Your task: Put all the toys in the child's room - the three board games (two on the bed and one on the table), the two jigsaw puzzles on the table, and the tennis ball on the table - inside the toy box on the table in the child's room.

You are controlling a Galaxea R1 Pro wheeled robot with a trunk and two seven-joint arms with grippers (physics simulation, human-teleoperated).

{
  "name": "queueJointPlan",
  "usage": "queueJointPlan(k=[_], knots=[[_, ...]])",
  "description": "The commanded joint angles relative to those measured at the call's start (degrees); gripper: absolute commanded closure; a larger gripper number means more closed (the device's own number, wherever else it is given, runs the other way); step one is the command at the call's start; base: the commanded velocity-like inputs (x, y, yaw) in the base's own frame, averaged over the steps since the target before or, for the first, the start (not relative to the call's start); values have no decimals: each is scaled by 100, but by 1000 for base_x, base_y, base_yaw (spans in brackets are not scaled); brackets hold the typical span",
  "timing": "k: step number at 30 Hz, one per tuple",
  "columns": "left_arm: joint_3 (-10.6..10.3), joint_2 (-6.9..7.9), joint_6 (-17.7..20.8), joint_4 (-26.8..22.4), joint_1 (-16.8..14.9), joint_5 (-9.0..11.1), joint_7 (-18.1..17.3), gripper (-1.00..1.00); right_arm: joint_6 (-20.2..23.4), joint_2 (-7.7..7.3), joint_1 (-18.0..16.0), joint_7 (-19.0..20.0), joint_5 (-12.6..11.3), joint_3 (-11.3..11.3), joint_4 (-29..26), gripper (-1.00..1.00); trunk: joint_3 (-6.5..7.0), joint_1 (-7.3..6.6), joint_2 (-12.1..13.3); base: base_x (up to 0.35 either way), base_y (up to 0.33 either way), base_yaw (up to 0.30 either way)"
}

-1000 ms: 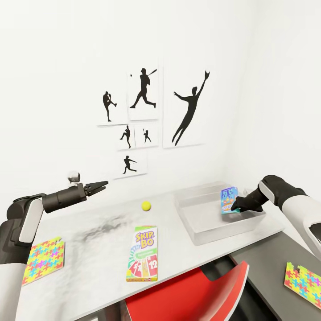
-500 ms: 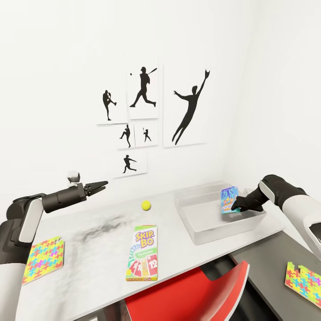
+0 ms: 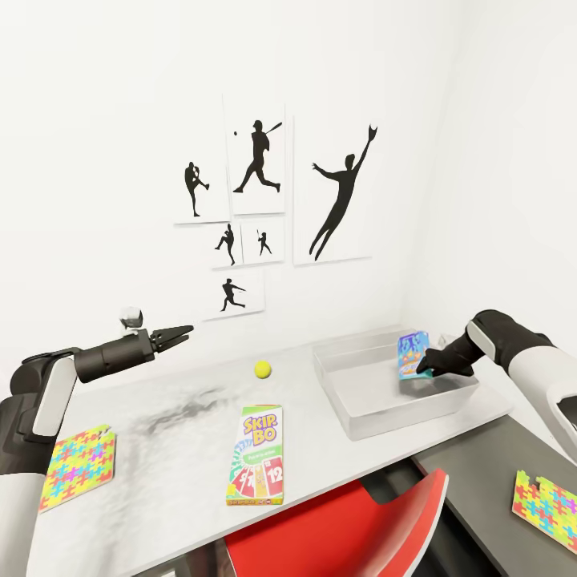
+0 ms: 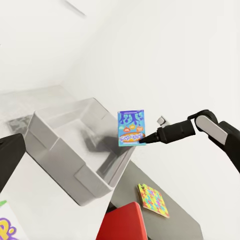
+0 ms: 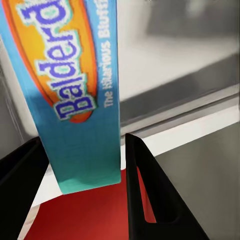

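On the pale surface lie the Skip-Bo box at 6 o'clock, the tennis ball just past it and jigsaw squares at 8 and 4 o'clock; a red chair sits below. Since the earlier frame, the blue board game has lifted slightly. The right hand pinches it upright over the toy box at 3 o'clock. The left hand hovers empty — fingers wide open.

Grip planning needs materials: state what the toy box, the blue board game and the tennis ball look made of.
Toy box: smooth matte light-grey plastic, judging by its thin moulded, sloping walls. Blue board game: probably glossy printed cardboard; the right wrist view shows a thin flat panel with sharp lettering. Tennis ball: uniform yellow-green, likely felt, but too small to show texture.
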Motion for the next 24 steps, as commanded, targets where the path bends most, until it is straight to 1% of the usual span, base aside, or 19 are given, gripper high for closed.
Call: queueJointPlan(k=[1, 3, 8, 18, 21, 24], knots=[[4, 0, 20, 0, -5, -15, -26, -100, 19, -8, -6, 9, -45, 46, -19, 100, -8, 1, -6, 0, 0, 0], [4, 0, 20, 0, -5, -19, -26, -100, 19, -9, -7, 12, -43, 47, -31, 100, -8, 1, -6, 0, 0, 0], [4, 0, 20, 0, -5, -22, -26, -100, 19, 1, 0, -5, -42, 52, -41, 100, -98, 111, -206, 0, 0, 0], [4, 5, 20, 0, 3, -23, -26, -100, 19, 13, -4, -26, -42, 37, -58, 100, -98, 111, -206, 0, 0, 0], [4, 6, 20, 0, 4, -23, -26, -100, 19, 43, -12, -51, -42, 16, -59, 100, -98, 111, -206, 0, 0, 0], [4, 8, 20, 0, 4, -22, -26, -100, 19, 69, -102, -134, -42, 5, -60, 100, -98, 111, -206, 0, 0, 0]])
